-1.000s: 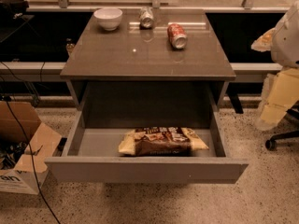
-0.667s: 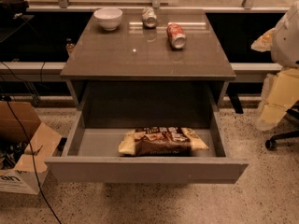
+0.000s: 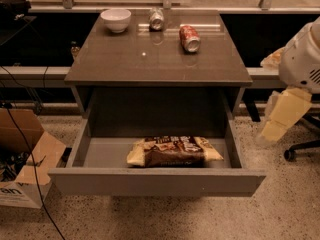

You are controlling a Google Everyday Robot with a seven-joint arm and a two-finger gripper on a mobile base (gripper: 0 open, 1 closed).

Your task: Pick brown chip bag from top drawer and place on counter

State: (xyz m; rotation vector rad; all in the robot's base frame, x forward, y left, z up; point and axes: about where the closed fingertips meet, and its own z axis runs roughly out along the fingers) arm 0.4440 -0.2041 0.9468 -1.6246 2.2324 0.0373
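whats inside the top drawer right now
Only the brown chip bag, lying flat near the front of the top drawer. The front panel hides the floor strip behind it. The gripper hangs outside, to the right.

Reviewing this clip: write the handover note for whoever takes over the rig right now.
Pincer: out to the right of the drawer, beside the table, not touching the bag.
Brown chip bag: lying flat in the open top drawer, near its front panel.
Counter: white bowl, silver can and red can along the back.
Done: drawer open.
Left: reach in, grasp, lift, place on counter.
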